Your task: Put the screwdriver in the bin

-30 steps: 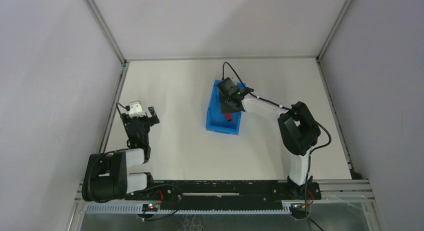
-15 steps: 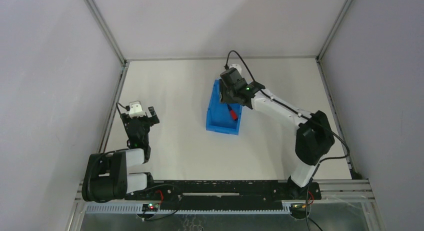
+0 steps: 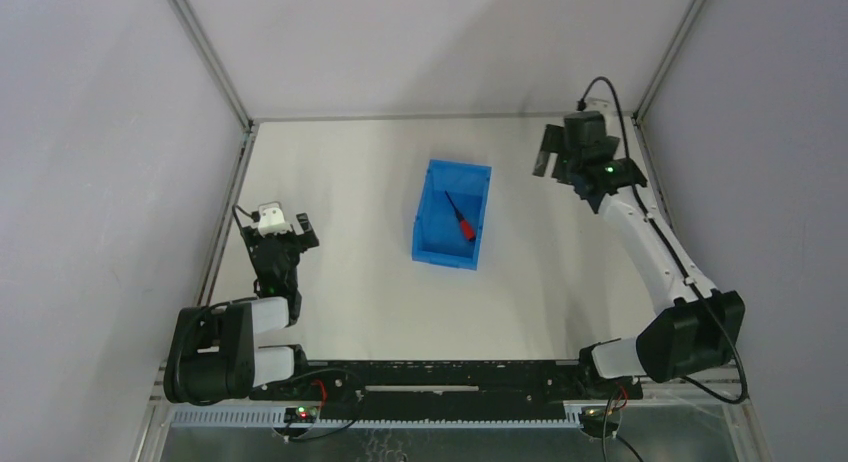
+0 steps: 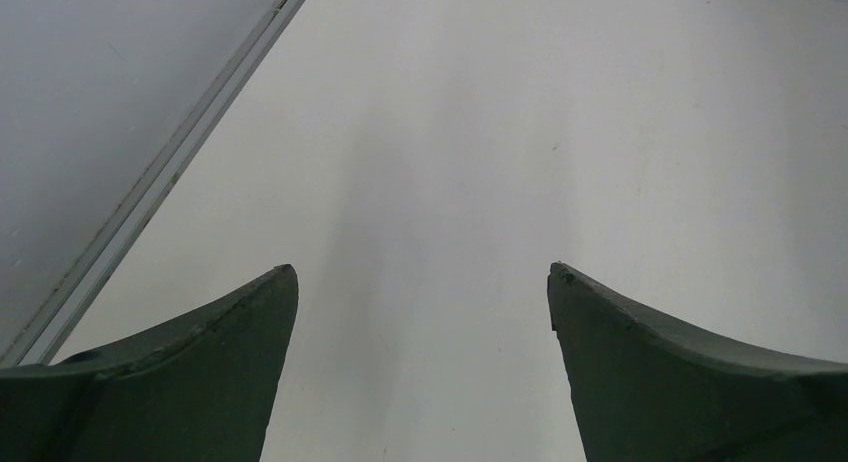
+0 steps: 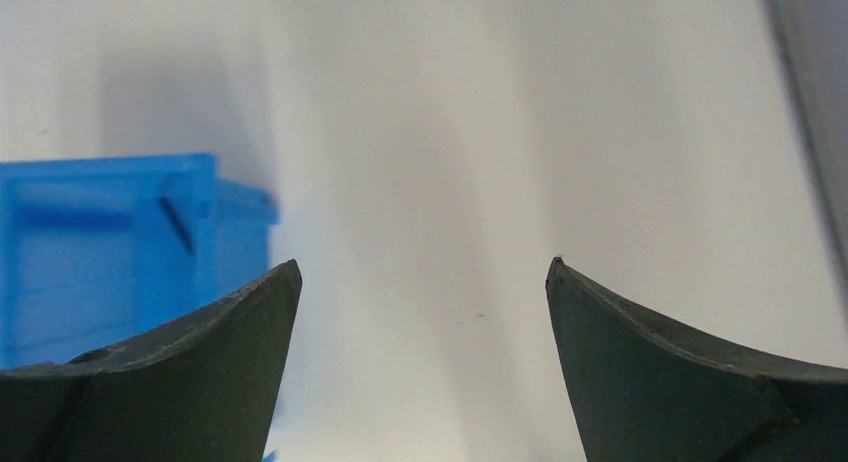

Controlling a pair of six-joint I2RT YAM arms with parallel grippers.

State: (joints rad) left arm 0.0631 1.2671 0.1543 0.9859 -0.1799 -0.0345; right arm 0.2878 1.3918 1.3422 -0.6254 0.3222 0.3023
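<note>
The screwdriver [image 3: 460, 219], red-handled with a thin black shaft, lies loose inside the blue bin [image 3: 428, 244] near the table's middle. My right gripper [image 3: 560, 169] hangs open and empty at the far right of the table, well away from the bin. In the right wrist view its jaws [image 5: 422, 267] stand wide apart over bare table, with one outer wall of the bin [image 5: 95, 252] at the left; the screwdriver's shaft shows inside it. At the near left my left gripper [image 3: 278, 225] rests open; in the left wrist view [image 4: 422, 270] nothing lies between its fingers.
Grey walls and metal frame rails [image 3: 225, 217] bound the white table on three sides. The right arm stretches along the right side up to the far right corner [image 3: 637, 117].
My right gripper has let go of the screwdriver, which now lies in the bin. The gripper opened wide and swung from above the bin to the far right. The left arm has not moved.
</note>
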